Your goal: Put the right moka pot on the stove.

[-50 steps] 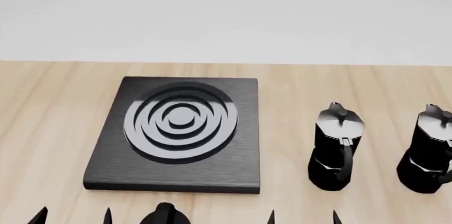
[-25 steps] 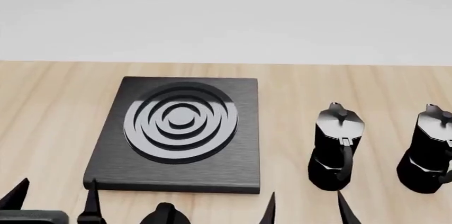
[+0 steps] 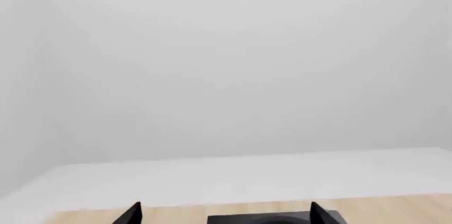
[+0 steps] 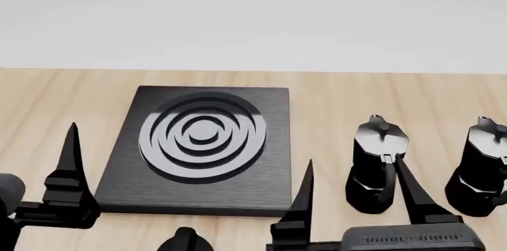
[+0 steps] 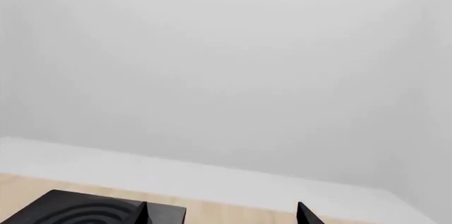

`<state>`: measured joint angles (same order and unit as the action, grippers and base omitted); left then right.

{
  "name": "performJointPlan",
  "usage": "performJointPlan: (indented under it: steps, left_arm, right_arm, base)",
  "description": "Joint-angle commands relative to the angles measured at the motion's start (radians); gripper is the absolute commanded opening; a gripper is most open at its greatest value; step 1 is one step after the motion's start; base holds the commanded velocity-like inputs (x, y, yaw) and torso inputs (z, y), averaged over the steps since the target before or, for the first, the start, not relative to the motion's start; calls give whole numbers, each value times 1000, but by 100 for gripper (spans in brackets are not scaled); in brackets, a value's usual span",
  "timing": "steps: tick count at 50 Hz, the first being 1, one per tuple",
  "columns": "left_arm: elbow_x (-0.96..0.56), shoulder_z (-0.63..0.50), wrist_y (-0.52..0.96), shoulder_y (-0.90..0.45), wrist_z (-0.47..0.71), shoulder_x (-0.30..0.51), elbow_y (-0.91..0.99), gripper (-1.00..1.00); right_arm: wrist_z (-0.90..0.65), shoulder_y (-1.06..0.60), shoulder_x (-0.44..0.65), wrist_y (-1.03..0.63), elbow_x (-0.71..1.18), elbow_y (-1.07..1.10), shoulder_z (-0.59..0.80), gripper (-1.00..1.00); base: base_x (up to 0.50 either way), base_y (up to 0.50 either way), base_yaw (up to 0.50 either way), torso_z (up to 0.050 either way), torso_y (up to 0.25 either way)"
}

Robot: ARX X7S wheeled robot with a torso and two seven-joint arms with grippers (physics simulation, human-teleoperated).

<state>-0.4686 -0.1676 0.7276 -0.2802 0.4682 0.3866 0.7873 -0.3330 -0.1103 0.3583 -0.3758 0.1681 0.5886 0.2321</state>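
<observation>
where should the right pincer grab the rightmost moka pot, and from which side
Judging by its pose, grip the right moka pot across its pinched waist, coming from the near side with the right pincer. It stands upright, partly cut off by the head view's right edge, and its handle faces the robot, so straddling the handle or closing on it may also work. The other moka pot stands apart on its left.

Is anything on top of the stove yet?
No. The stove shows only its bare burner rings. Both moka pots stand on the wooden table beside it, including the right moka pot. Nothing covers the slab.
</observation>
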Motion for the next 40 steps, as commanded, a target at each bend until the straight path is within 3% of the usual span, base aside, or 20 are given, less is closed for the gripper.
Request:
performJointPlan:
  steps: [1, 24, 40]
  left_arm:
    - [-31, 6, 76, -43, 25, 14, 71, 100]
    - [-34, -4, 74, -44, 34, 22, 70, 100]
    - [-15, -20, 51, -35, 39, 30, 63, 100]
  right_arm:
    - [-3, -20, 13, -61, 15, 64, -4, 100]
    - [-15, -29, 18, -67, 10, 66, 2, 100]
    - [-18, -27, 30, -69, 7, 79, 5, 100]
  base:
    - [0, 0, 0, 0, 0]
    - [0, 0, 0, 0, 0]
    - [0, 0, 0, 0, -120]
